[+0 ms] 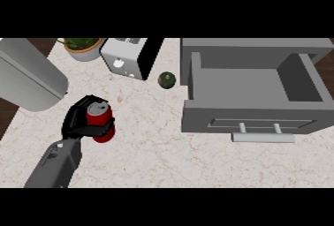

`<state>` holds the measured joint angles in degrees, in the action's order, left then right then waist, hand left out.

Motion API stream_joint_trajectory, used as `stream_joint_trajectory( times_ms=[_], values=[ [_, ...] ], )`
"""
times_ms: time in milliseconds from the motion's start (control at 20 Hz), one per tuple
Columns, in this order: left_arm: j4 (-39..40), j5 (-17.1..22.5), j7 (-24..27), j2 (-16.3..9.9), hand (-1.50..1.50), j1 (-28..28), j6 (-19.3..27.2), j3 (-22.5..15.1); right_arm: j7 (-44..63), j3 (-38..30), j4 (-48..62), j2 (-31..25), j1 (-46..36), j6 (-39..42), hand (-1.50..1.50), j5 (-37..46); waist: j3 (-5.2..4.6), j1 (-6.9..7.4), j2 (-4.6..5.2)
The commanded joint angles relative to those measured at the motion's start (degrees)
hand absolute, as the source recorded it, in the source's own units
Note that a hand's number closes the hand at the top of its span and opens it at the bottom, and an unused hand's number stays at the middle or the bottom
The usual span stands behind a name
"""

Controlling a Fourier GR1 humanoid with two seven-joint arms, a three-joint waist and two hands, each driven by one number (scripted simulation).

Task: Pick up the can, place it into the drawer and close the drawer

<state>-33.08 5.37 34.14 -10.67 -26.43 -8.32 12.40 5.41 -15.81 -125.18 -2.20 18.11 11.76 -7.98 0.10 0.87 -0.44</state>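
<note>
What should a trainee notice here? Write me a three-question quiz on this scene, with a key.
1. True or false: the left hand is curled round the red can.
2. Is the grey drawer open or shut?
3. Which object lies on the counter between the toaster and the drawer?
A. a dark green round object
B. a spoon
C. a cup

Key
1. True; the fingers wrap the can left of the drawer.
2. Open; its inside shows, with nothing visible in it.
3. A; the dark green round object sits near the drawer's back left corner.
</note>
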Motion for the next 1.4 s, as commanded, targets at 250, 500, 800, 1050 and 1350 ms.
stream_joint_trajectory(
  times_ms=[250, 500, 800, 1050, 1350],
  values=[
    [-30.0, -0.7, -17.3, 7.9, 1.5, 7.4, 10.9, -7.4, 1.2, -0.9, -0.6, -0.2, -1.5, 0.0, -1.5, -0.1, -0.03, -0.35, 0.1],
    [-40.5, -3.0, -27.2, 9.8, 1.5, 3.5, 15.7, -11.3, 0.8, -0.1, 0.2, 0.1, -3.1, -1.1, -1.5, 0.9, -0.06, -0.55, 0.25],
    [-43.6, -4.9, -33.5, 10.6, 1.5, -1.1, 18.6, -15.7, -0.4, 0.1, -1.3, 1.5, -0.3, 0.3, -1.5, 0.9, -0.09, -1.25, 0.38],
    [-45.1, -6.2, -46.6, 10.6, 1.5, -12.4, 21.9, -16.8, -0.7, 0.8, -3.0, 1.7, 1.9, 0.0, -1.5, 1.5, -0.08, -1.53, 0.36],
    [-39.3, -6.6, -48.2, 10.7, 1.5, -23.6, 28.2, -19.1, 0.4, -2.1, -2.7, -0.1, 1.1, 1.1, -1.5, -1.8, -0.08, -1.88, 0.46]
  ],
)
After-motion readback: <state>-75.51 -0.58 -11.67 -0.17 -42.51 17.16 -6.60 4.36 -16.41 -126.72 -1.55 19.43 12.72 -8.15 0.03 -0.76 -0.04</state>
